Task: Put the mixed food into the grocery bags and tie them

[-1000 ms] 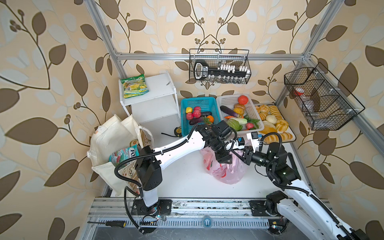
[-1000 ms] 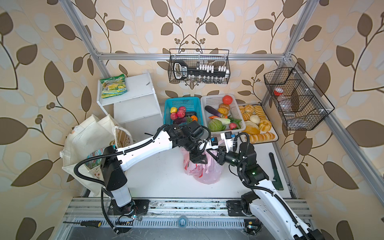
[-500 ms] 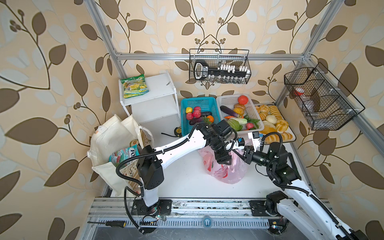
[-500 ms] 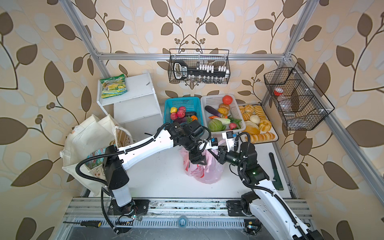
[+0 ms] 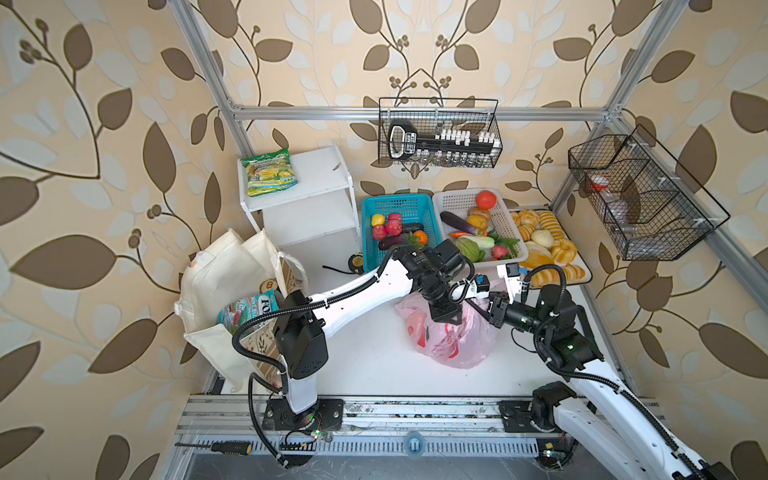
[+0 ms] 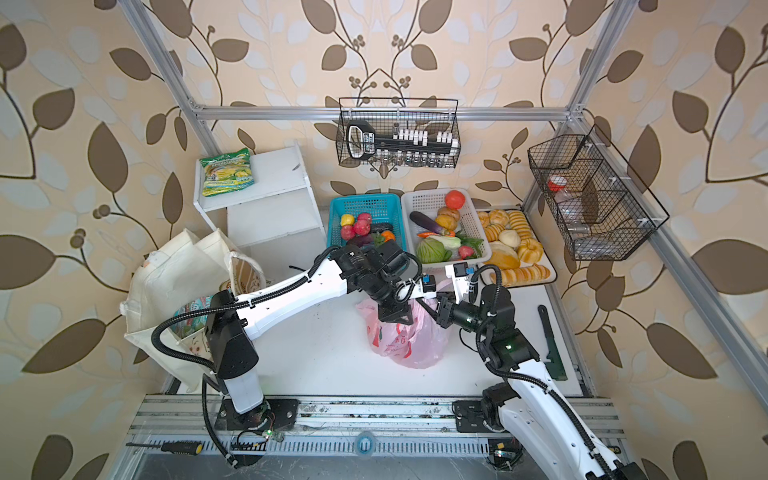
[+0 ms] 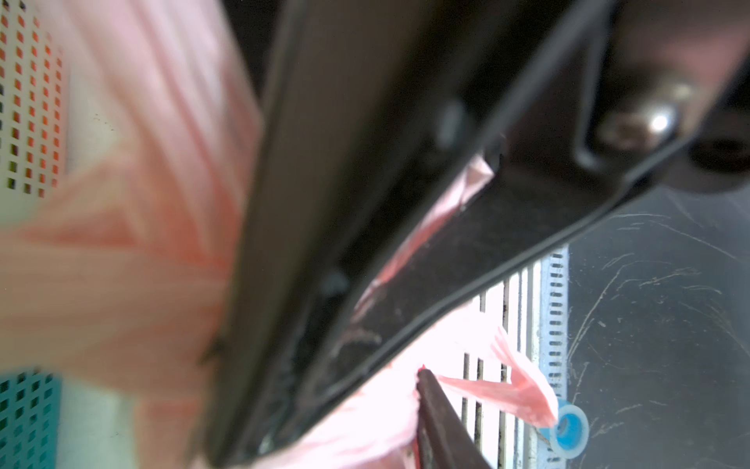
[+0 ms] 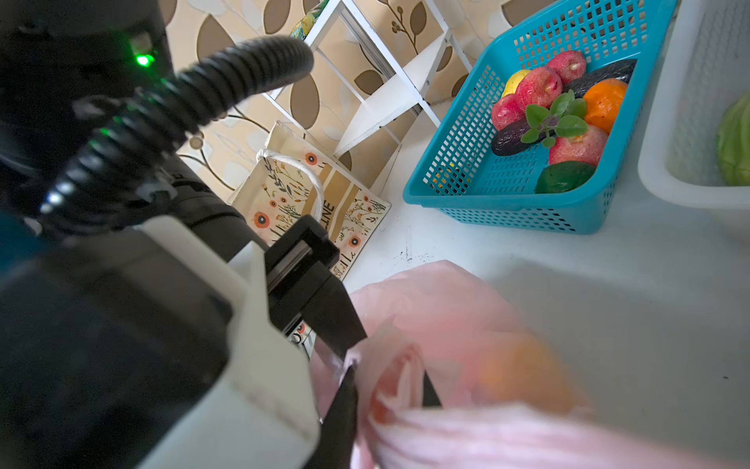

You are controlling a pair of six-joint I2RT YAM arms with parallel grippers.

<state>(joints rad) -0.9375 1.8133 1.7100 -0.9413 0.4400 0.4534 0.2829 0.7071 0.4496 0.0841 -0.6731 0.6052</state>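
The thin translucent pink plastic bag with red print (image 5: pixel 453 345) stands on the white tabletop (image 5: pixel 374 365), in front of the teal perforated plastic basket (image 5: pixel 399 205), between the two arms in both top views. The left gripper (image 5: pixel 446 318) points down onto the top of the bag. In the left wrist view its black fingers (image 7: pixel 324 162) are still apart but closing, with a strip of the pink film between them. The right gripper (image 5: pixel 478 305) reaches in level from the right. In the right wrist view its dark fingers (image 8: pixel 345 398) are nearly together and clamp a gathered fold of the same film. An orange item (image 8: pixel 523 373) shows, blurred, through the bag wall. The large cream canvas tote with long handles (image 5: pixel 224 270) stands open at the left table edge, well apart from the bag, and holds the teal-red snack packet (image 5: pixel 249 309). Toy fruit (image 5: pixel 395 228) lies in the teal basket.
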